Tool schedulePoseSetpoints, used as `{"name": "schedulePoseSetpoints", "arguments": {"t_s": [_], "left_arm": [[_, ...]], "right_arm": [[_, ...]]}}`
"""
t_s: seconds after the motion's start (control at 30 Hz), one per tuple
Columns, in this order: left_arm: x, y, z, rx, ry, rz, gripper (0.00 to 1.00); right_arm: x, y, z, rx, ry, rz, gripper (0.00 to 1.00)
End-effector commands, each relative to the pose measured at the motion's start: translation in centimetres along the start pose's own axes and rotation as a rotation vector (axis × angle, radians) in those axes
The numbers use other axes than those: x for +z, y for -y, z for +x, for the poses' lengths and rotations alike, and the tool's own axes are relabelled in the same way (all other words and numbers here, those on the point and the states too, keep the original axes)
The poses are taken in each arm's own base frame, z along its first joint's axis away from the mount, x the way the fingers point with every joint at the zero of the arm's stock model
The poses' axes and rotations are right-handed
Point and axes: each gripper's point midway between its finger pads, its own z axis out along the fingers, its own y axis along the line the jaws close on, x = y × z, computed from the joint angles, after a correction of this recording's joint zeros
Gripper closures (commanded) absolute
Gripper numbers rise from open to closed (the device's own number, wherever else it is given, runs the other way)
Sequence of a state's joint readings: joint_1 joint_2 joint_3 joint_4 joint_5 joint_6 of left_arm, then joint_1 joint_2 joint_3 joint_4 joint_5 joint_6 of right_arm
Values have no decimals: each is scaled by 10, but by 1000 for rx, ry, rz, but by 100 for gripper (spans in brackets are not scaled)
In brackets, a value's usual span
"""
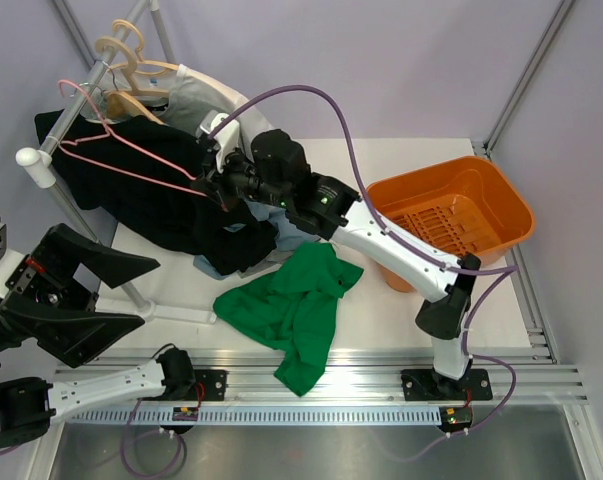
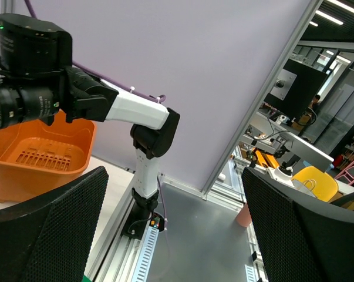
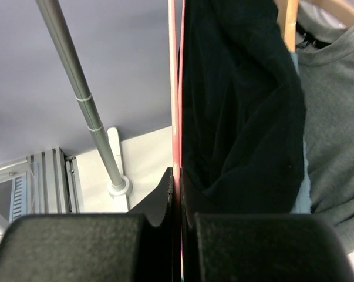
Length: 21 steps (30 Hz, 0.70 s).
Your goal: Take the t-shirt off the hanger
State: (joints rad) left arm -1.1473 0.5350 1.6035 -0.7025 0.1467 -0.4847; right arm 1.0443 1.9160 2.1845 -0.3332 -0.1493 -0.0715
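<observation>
Left gripper spread wide, empty, I see right gripper clamped on hanger, t-shirt crumpled clear of both jaws.

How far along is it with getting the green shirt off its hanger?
Mostly done: the t-shirt lies crumpled on the table, off the hanger. In hand: the right gripper is shut on the pink hanger wire. The left gripper hangs open, empty. Left: probably just releasing the hanger.

Free to pass over bare tabletop between t-shirt and orange basket. Blocked at back left by hanging black shirt and rack pole; crossed above centre by right arm.
</observation>
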Motion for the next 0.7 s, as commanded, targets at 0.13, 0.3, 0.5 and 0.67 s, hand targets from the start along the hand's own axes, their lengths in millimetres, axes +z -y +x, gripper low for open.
{"name": "schedulePoseSetpoints", "arguments": {"t_s": [0.13,0.3,0.5,0.67], "left_arm": [[4,1,2,29,-3,23,1],[4,-4,5,45,0,6,1],[6,-12,10,53,-7,-22,1],[8,-22,14,64,-10,-59,1]], "right_arm": [[16,9,-12,0,82,-42,100],[28,13,2,20,57,-70,100],[36,12,21,35,5,-95,98],[29,24,27,59,-22,-35,58]]}}
